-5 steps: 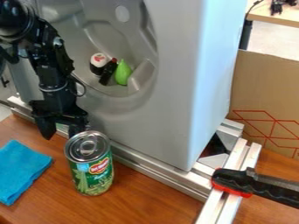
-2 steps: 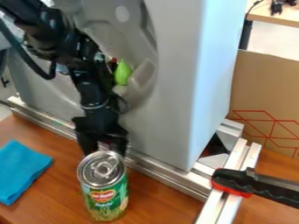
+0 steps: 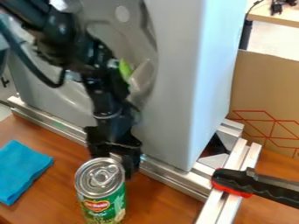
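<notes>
The black gripper [image 3: 114,158] hangs low at the left-centre, in front of the grey moulded panel. Its two fingers stand apart, just behind the can [image 3: 104,197], whose top edge overlaps them from this angle; whether they touch it I cannot tell. Green with a silver pull-tab lid, the can stands upright on the wooden table near the lower edge. A folded blue cloth [image 3: 21,170] lies to its left. In the panel's recess, part of a green object [image 3: 125,69] shows beside the arm.
The grey panel [image 3: 172,87] rises behind the table [image 3: 163,203], with a metal rail [image 3: 169,173] along its foot. At the right, a black-and-red clamp [image 3: 234,181] sits across the metal rails. Cardboard [image 3: 265,92] stands behind.
The gripper has moved right and toward the camera. The can has shifted right and nearer the camera, and its label has turned. The arm now covers most of the small objects in the recess.
</notes>
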